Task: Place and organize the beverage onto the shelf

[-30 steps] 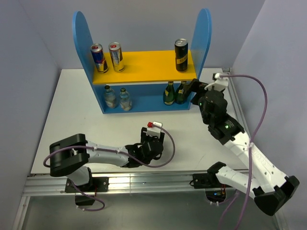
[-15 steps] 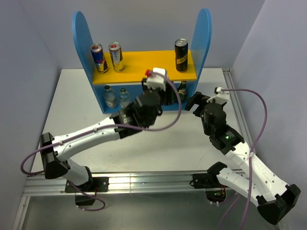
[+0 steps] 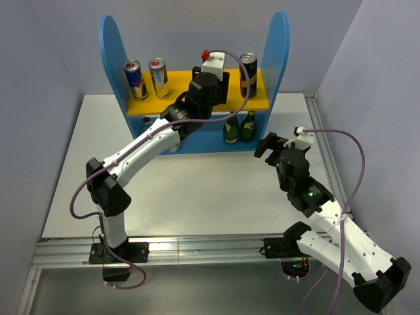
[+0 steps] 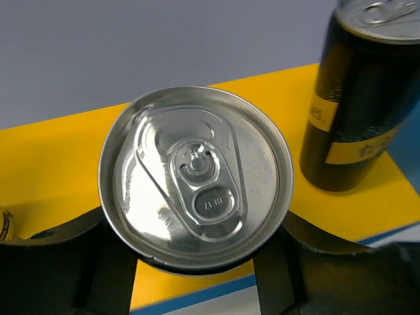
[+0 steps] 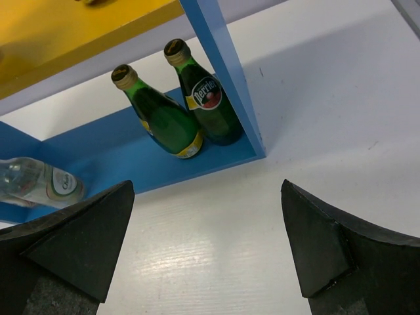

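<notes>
Left gripper [image 4: 194, 266] clamps a shiny round-topped can [image 4: 195, 178] beside the black can [image 4: 357, 105], over the yellow board [image 4: 59, 157]; right gripper [image 5: 207, 190] spread wide.

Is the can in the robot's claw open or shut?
Shut. In the left wrist view, the can in the left claw shows a flat pull tab and an unbroken lid, with no hole.

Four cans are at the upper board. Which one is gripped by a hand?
The held can in the left hand, only its silver lid showing. The black-and-gold can beside it, the blue-and-silver can and the gold can stand free.
</notes>
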Tool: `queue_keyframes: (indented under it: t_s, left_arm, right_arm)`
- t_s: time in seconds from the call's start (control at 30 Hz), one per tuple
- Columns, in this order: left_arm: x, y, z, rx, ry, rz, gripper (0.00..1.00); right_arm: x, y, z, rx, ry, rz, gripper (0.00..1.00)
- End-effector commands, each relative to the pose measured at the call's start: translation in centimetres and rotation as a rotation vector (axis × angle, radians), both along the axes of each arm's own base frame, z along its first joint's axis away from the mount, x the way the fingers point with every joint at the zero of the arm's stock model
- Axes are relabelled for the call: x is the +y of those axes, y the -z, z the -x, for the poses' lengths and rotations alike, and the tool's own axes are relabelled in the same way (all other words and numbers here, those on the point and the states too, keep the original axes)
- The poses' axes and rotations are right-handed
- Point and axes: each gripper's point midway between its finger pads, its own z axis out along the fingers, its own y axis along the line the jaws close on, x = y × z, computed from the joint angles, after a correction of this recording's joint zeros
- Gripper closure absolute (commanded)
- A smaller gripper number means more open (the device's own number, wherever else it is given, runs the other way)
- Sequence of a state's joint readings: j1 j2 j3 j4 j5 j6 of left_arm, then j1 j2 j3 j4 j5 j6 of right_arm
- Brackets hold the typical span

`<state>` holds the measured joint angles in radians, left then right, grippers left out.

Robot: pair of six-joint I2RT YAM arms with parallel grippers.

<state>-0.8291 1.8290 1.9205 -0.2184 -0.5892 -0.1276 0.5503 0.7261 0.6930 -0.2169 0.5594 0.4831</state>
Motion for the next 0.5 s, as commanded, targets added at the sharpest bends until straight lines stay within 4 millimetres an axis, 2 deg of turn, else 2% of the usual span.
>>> queue_keyframes:
  t_s: [0.0, 0.03, 0.07, 0.13, 0.3, 0.4, 0.47]
  left_arm:
    - [0.1, -6.3, -0.7, -0.108, 0.048, 0.128, 1.0]
    - [-0.1, -5.6, -1.3, -0.1, 0.048, 0.121, 1.0]
    - [-0.1, -6.0, -1.5, -0.108, 0.048, 0.128, 1.0]
    - [-0.3, -5.4, -2.2, -0.1, 0.04, 0.129, 1.0]
    - [-0.7, -5.6, -3.0, -0.108, 0.057, 0.166, 1.0]
    - [-1.6, -4.8, -3.7, -0.081, 0.083, 0.194, 1.0]
    - [-2.0, -5.0, -3.8, -0.083, 0.094, 0.205, 1.0]
  right_arm:
    - [0.1, -1.1, -0.1, -0.051, 0.006, -0.044, 0.0]
    - [0.1, -1.1, -0.1, -0.053, 0.006, -0.045, 0.0]
    - [0.1, -1.1, 0.0, -0.053, 0.004, -0.045, 0.0]
    - [0.1, -1.2, 0.0, -0.057, 0.002, -0.049, 0.0]
    - [0.3, -0.8, 0.0, -0.052, -0.006, -0.05, 0.0]
    - [0.4, -0.9, 0.0, -0.055, -0.008, -0.054, 0.0]
    - [0.4, -0.7, -0.1, -0.051, -0.008, -0.051, 0.0]
